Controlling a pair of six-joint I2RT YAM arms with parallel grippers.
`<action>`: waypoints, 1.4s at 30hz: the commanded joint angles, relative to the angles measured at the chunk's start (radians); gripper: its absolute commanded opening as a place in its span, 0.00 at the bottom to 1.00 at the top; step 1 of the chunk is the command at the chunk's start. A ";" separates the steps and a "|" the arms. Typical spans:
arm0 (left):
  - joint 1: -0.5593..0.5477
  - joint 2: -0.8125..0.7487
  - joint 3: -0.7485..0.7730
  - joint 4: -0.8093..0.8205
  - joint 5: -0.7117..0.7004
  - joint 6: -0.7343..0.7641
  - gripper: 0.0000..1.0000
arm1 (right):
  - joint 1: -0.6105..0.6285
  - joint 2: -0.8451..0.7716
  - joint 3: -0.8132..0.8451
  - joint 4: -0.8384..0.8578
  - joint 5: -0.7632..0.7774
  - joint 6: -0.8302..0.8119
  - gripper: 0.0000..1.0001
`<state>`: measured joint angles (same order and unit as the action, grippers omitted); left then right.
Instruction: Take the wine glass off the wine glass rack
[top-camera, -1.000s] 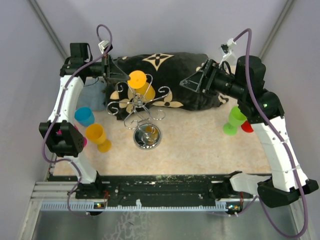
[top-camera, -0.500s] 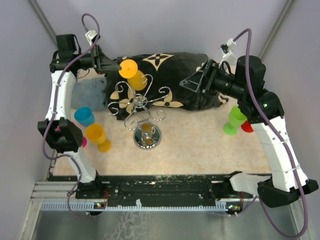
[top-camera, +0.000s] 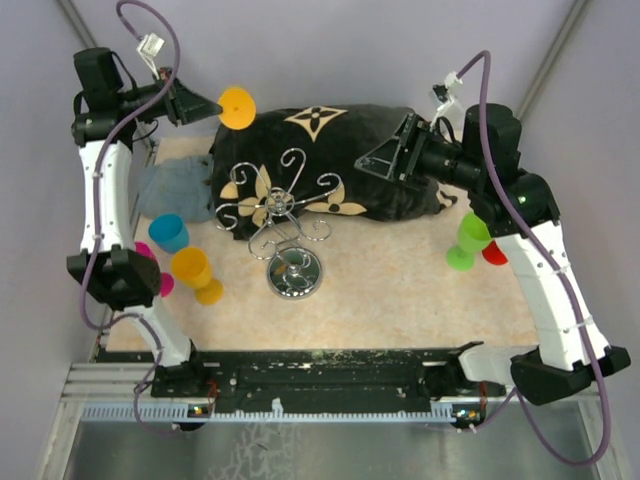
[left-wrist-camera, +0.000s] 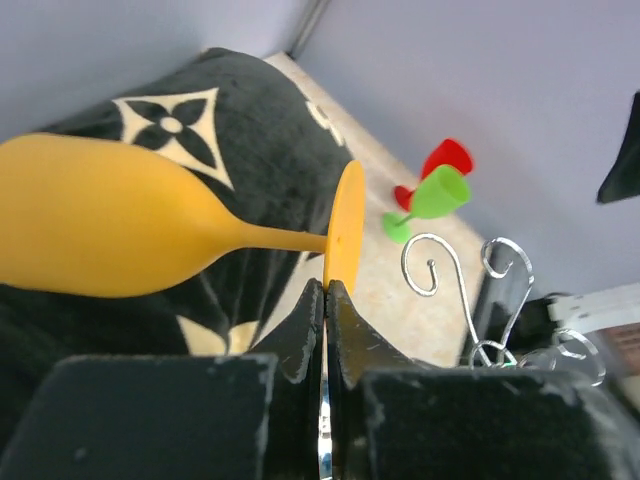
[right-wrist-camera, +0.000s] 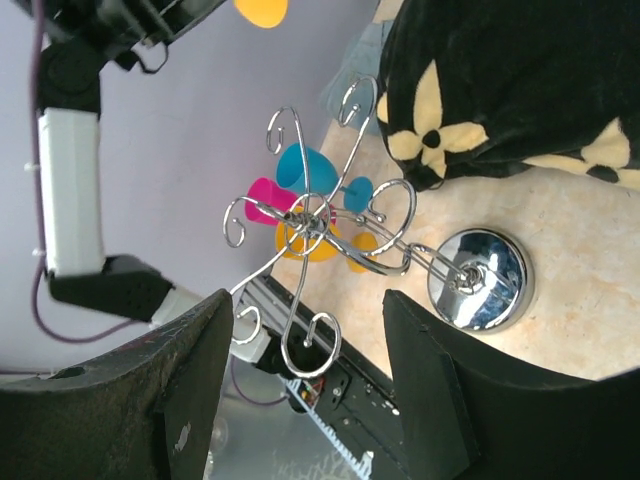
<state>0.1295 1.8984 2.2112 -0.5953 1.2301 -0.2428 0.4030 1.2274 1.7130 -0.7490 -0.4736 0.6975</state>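
The orange wine glass (top-camera: 237, 106) hangs in the air at the back left, well clear of the wine glass rack (top-camera: 280, 205). My left gripper (top-camera: 213, 104) is shut on the rim of its round foot (left-wrist-camera: 345, 232), and the bowl (left-wrist-camera: 100, 230) points sideways. The silver wire rack stands on its shiny round base (top-camera: 294, 273) with nothing on its curled arms (right-wrist-camera: 310, 225). My right gripper (top-camera: 385, 160) hovers open to the right of the rack, nothing between its fingers (right-wrist-camera: 430, 390).
A black cushion with cream flowers (top-camera: 380, 150) lies behind the rack, a blue cloth (top-camera: 175, 185) to its left. Blue (top-camera: 168, 232), pink (top-camera: 160, 283) and orange (top-camera: 195, 272) glasses stand at the left. Green (top-camera: 467, 242) and red (top-camera: 494, 254) glasses stand at the right.
My left arm has carried the orange glass up and back to the left, away from the rack's arms. The right arm has shifted only slightly.
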 joint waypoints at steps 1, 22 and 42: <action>-0.017 -0.238 -0.127 0.073 -0.124 0.335 0.00 | 0.002 0.038 0.079 0.022 -0.023 -0.028 0.62; -0.018 -0.966 -0.652 -0.434 0.070 1.636 0.00 | 0.002 0.589 0.785 -0.250 -0.389 -0.151 0.61; -0.050 -1.007 -0.689 -0.613 0.215 1.585 0.00 | 0.003 0.317 0.507 -0.129 -0.503 -0.159 0.59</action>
<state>0.0803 0.8455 1.5257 -1.3617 1.4040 1.5925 0.4030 1.6039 2.2597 -0.9775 -0.9607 0.5247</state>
